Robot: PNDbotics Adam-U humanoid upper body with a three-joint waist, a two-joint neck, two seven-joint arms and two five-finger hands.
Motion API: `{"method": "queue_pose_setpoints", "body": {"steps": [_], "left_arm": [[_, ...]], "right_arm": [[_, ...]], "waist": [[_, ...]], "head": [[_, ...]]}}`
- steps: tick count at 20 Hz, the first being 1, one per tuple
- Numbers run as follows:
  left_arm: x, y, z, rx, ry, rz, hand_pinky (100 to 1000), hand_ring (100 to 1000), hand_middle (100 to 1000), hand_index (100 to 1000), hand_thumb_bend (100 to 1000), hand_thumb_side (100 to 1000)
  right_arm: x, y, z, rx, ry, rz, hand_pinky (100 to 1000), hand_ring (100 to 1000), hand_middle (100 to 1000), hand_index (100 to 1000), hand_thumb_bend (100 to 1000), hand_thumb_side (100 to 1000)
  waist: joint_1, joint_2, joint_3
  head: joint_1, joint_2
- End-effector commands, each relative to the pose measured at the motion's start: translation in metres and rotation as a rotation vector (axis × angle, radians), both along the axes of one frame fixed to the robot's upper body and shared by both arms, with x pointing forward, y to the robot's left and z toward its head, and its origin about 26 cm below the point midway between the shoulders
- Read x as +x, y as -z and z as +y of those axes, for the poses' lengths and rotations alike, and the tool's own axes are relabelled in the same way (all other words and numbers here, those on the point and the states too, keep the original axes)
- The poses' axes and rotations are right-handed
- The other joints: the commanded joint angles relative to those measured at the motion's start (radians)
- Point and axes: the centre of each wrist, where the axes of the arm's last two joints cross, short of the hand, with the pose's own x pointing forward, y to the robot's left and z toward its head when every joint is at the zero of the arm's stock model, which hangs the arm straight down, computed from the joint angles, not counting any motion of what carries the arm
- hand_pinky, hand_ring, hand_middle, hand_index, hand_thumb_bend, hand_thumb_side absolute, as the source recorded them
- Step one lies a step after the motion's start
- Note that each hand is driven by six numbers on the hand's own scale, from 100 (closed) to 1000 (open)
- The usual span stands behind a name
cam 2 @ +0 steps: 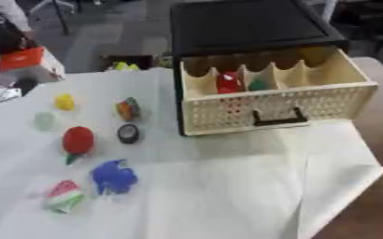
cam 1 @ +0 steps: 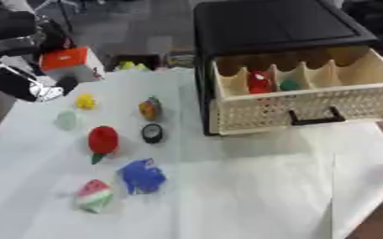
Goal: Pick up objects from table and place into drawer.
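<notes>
Drawer [cam 1: 366, 70] open, red [cam 1: 259, 81] and green [cam 1: 289, 85] pieces already inside. Seven toys left on tabletop [cam 1: 252, 186], e.g. red one [cam 1: 103, 139]. Left robot hand visible; next calls for another pick.

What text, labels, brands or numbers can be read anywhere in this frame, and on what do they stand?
None can be read.
Orange box at the far left: no lettering can be made out on it.
Black round thing on the white cloth: a pale face, any marks too blurred to read.
Drawer front and black cabinet: no label shows.
Toys on the cloth: no print visible.
</notes>
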Motion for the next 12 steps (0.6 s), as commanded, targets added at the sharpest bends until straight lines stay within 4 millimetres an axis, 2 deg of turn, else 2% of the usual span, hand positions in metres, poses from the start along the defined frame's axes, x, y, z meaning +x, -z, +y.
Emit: {"method": "queue_pose_setpoints", "body": {"steps": [1, 12], "left_arm": [[-0.002, -0.018, -0.01, -0.015, 0.036, -0.021, 286, 373, 261, 478, 100, 244], [0.009, -0.036, -0.065, -0.085, 0.152, 0.011, 283, 361, 253, 462, 100, 245]], "right_arm": [[-0.003, -0.007, 0.001, -0.008, -0.009, -0.022, 288, 536, 518, 806, 149, 753], [-0.002, -0.007, 0.005, -0.001, -0.028, -0.014, 292, 537, 519, 804, 129, 733]], "waist": [[0.0, -0.021, 0.0], [0.013, -0.032, -0.011]], "head": [[-0.002, 0.008], [0.002, -0.003]]}}
